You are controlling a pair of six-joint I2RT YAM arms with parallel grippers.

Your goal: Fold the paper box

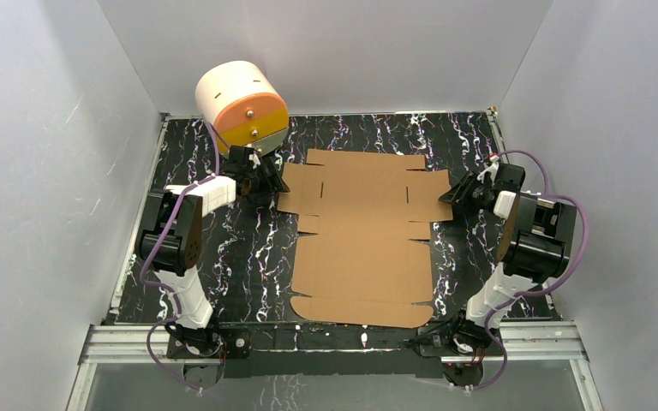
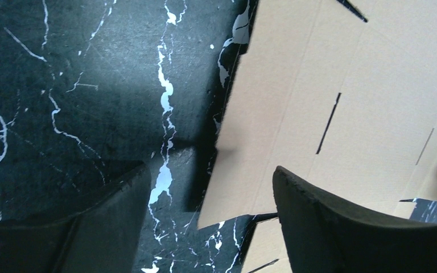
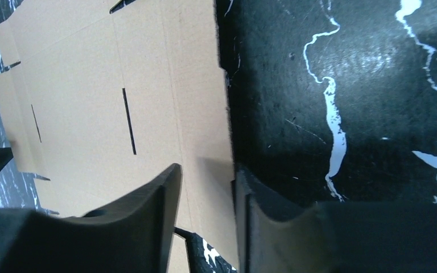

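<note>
Left wrist view: the left gripper has its jaws spread, and the left side flap's edge of the paper box lies in the gap, touching neither finger as far as can be seen. In the right wrist view the right gripper stands with a narrower gap, one finger over the cardboard, the other over the table, and the right flap's edge between them.

From the top external view the box is a flat brown die-cut sheet lying open at mid-table. Its long axis runs from the arms' bases toward the far wall, the rounded-corner flap nearest the bases and the wide part with side flaps at the far end, between the two grippers. A cream cylindrical cabinet with an orange and yellow front sits in the far-left corner, just behind the left gripper.
</note>
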